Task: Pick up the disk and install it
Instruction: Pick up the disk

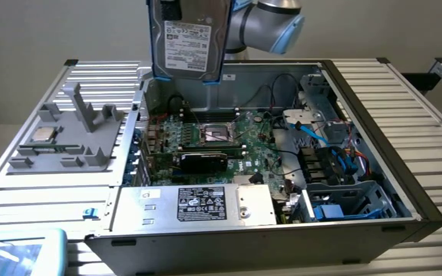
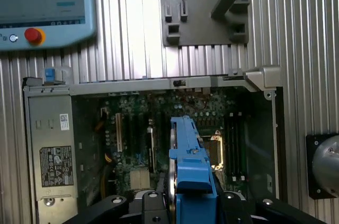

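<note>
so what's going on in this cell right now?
The arm's tool is gripping the disk, the drive in its blue carrier. It holds the drive on edge in the air above the open computer case, roughly over the motherboard. The drive is not yet installed and touches nothing inside the case.

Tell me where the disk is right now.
The disk hangs upright at the top of the exterior view, clamped between the fingers, above the far left corner of the open computer case as that view sees it.
</note>
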`<state>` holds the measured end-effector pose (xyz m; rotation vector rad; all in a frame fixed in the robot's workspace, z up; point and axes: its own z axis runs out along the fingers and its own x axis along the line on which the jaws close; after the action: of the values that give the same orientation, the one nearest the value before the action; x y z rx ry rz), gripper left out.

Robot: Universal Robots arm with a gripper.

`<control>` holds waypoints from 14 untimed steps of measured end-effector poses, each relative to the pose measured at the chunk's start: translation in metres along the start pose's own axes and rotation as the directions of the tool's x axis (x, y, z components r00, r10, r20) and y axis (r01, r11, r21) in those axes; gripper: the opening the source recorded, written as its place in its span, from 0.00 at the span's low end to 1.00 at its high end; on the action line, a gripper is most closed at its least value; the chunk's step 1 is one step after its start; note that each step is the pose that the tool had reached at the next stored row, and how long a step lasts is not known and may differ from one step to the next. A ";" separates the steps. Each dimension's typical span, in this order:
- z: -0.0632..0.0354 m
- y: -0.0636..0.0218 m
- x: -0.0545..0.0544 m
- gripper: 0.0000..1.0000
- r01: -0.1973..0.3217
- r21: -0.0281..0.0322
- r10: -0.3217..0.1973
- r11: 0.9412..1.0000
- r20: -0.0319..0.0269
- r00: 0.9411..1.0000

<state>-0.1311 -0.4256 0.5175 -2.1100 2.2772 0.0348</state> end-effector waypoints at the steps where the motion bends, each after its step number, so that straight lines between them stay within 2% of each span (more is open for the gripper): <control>1: 0.0000 -0.0032 0.001 0.37 0.000 0.000 0.000 1.000 -0.001 1.000; 3: -0.0001 -0.0083 0.003 0.37 0.000 0.000 0.000 1.000 -0.006 1.000; 10: -0.0004 -0.0205 0.009 0.37 0.001 0.003 0.000 1.000 -0.039 0.999; 14: -0.0006 -0.0284 0.015 0.37 0.001 0.004 0.000 1.000 -0.048 0.999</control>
<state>-0.1039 -0.4423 0.5177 -2.1325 2.3009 -0.0199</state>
